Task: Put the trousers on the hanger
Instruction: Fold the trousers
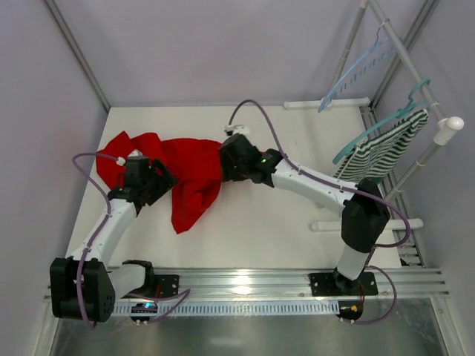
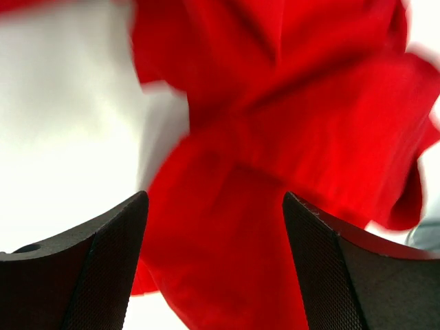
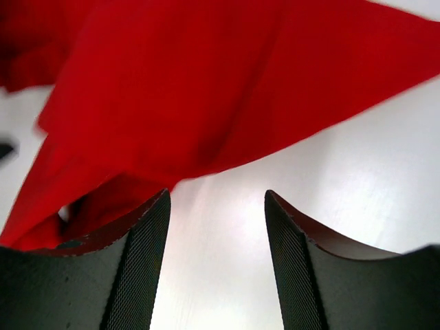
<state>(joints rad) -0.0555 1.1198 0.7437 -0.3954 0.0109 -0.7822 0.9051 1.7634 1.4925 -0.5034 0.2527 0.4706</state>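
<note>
Fingertips cannot be made out from above. The left gripper (image 1: 163,180) and right gripper (image 1: 225,162) both sit low over the trousers (image 1: 189,174), which lie crumpled on the left half of the table (image 1: 282,222), one leg trailing toward the near edge. The pale blue hanger (image 1: 355,68) hangs on the rack (image 1: 415,63) at the far right corner, well apart from the cloth and beside a teal hanger (image 1: 375,130) carrying a striped garment (image 1: 384,152).

Left wrist view: the fingers (image 2: 89,275) stand spread, with blurred red folds below and between them and nothing pinched.

Right wrist view: the fingers (image 3: 127,275) are likewise apart over bare table, a cloth edge just ahead.

I judge the step to be arranging the trousers. The next move calls for a fresh pinch on a flat edge.
</note>
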